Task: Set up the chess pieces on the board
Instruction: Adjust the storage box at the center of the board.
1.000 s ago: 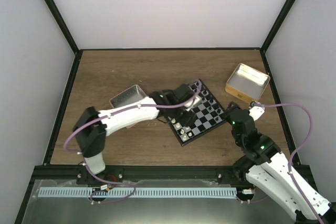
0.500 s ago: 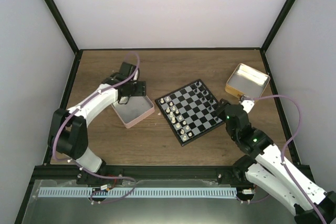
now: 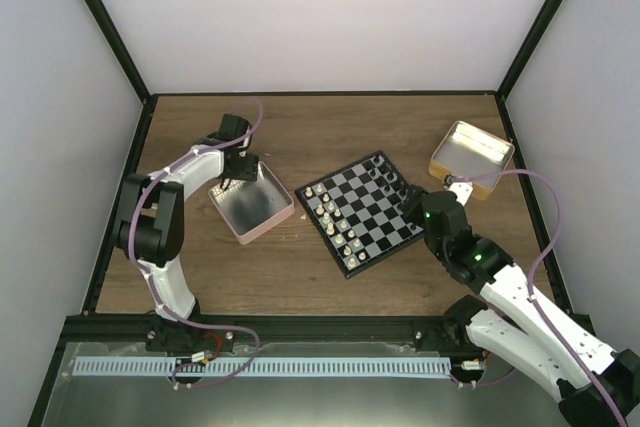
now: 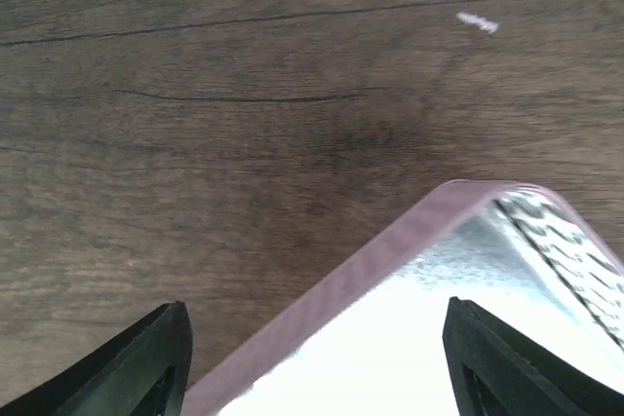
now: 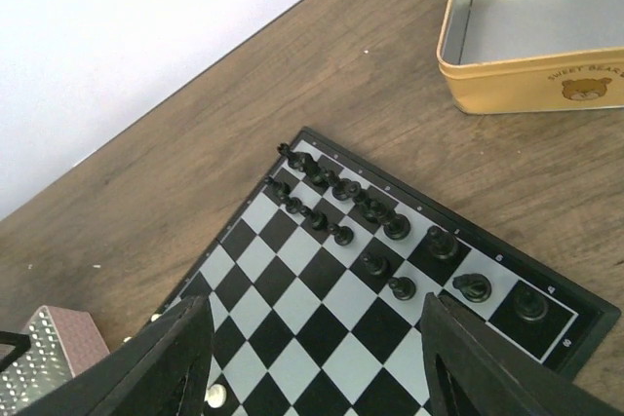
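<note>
My left gripper [image 3: 234,173] has swung off the board [image 3: 362,212], mid-tabletop, to the pink tin [image 3: 266,232] near the left edge, jaws wide and empty. The right gripper [image 5: 317,358] hangs wide over the board's right corner. The chess pieces [image 3: 326,213] line opposite edges. Glare may hide leftovers in the tin.

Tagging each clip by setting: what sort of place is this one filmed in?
Probably a lab robot test cell, not a home: plain white wall panels in a black frame box in a wooden table, with the left arm and right arm mounted at its near edge.
</note>
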Controlling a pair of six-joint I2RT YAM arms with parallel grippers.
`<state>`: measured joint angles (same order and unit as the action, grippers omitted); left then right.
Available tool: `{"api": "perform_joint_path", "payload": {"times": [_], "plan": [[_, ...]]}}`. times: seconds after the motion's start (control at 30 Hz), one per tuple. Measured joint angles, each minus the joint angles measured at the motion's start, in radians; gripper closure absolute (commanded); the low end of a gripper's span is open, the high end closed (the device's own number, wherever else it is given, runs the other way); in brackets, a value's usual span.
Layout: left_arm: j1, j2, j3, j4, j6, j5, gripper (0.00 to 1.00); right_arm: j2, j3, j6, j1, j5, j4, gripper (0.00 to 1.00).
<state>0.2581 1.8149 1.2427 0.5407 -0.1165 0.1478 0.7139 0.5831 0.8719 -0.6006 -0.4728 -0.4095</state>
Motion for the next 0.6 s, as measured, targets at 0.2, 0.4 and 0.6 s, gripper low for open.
{"api": "perform_joint_path", "payload": {"times": [0.2, 0.4, 0.6], "plan": [[-0.035, 0.053, 0.02, -0.002, -0.01, -0.009, 0.48, 0.002, 0.013, -0.001, 0.0, 0.009, 0.006, 0.4], [-0.035, 0.069, 0.036, 0.049, -0.032, 0.011, 0.59, 0.013, 0.013, 0.001, 0.0, 0.024, 0.007, 0.4], [-0.037, 0.034, 0.004, 0.097, -0.052, 0.043, 0.69, 0.049, 0.014, 0.0, 0.0, 0.043, 0.014, 0.4]]}}
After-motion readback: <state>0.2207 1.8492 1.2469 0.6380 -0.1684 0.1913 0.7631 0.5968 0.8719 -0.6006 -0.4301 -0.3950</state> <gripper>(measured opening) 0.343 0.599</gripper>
